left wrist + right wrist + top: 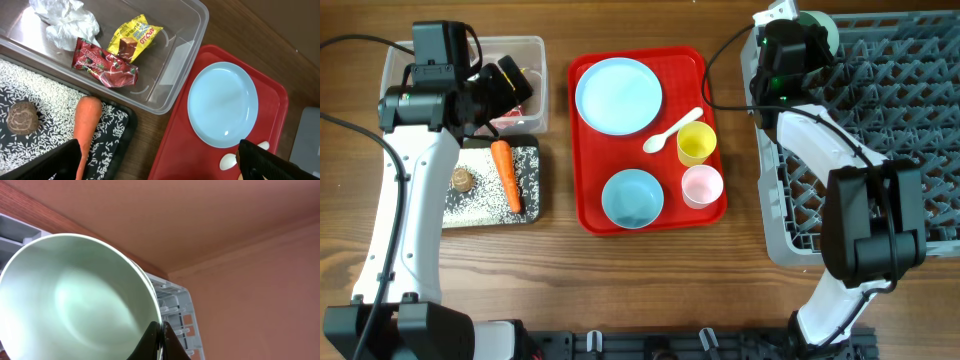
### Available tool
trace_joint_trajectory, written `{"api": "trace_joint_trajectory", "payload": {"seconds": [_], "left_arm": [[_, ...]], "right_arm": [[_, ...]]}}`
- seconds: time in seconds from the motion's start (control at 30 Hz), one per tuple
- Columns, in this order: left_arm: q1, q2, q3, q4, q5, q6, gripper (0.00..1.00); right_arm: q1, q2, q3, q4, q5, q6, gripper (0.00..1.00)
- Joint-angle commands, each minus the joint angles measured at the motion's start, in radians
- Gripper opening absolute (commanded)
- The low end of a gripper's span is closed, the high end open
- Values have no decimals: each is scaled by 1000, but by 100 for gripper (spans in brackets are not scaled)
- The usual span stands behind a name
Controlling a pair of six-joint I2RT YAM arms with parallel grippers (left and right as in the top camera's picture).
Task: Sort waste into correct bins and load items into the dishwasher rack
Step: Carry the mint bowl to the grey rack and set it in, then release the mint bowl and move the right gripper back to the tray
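The right hand (161, 341) grasps a bowl (75, 300) by its rim at the corner of the rack (880, 100); the left hand (505, 85) hangs released above the tub (542, 80). The sorting seems done: wrappers (105, 67) there, carrot (505, 175) in the black tray (480, 205). The plate (618, 95), second bowl (632, 197), yellow cup (696, 143), pink cup (702, 186) and spoon (672, 130) wait on the red tray (590, 215).

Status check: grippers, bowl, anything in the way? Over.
Left gripper open, empty, over clear tub. Right gripper shut on rim of pale green bowl, above rack corner. Plate, second bowl, yellow cup, pink cup, spoon on red tray. No obstruction seen.

Carrot (86, 127) on black tray (128, 120), tissue (67, 22) in tub (196, 31)
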Motion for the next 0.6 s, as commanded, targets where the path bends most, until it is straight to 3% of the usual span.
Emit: {"api": "trace_joint_trajectory", "payload": {"seconds": [0.0,0.2,0.57], "left_arm": [[4,-13,0,1,-13,-9,100],[4,-13,0,1,-13,-9,100],[4,-13,0,1,-13,-9,100]], "right_arm": [[16,12,1,-24,-55,41,4],[36,12,1,-24,21,41,5],[158,12,1,-84,23,75,39]]}}
